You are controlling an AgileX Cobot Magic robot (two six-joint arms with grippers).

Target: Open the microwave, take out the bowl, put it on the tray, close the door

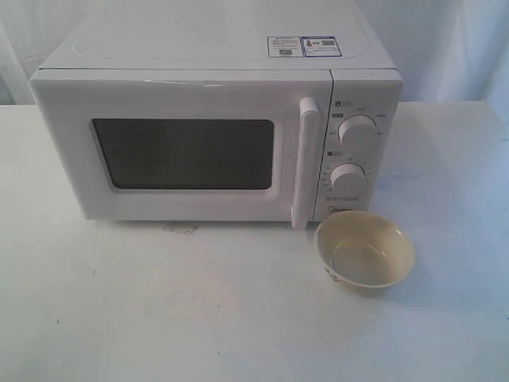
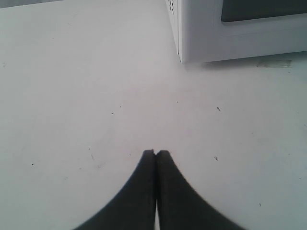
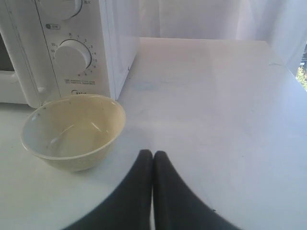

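Observation:
The white microwave [image 1: 215, 127] stands at the back of the table, its door [image 1: 183, 147] closed, the vertical bar handle [image 1: 305, 163] beside the two dials. The cream bowl [image 1: 365, 253] sits upright and empty on the bare table, just in front of the dial panel; in the right wrist view the bowl [image 3: 74, 132] lies close beside my right gripper [image 3: 153, 154], which is shut on nothing. My left gripper [image 2: 156, 153] is shut and empty over the table, short of the microwave's corner [image 2: 182, 57]. No tray is in view. Neither gripper shows in the exterior view.
A white table [image 1: 199, 310] carries everything. White curtains [image 1: 445, 44] hang behind. The table's far edge [image 3: 283, 62] shows in the right wrist view. A faint smudge [image 1: 181, 228] lies under the microwave's front.

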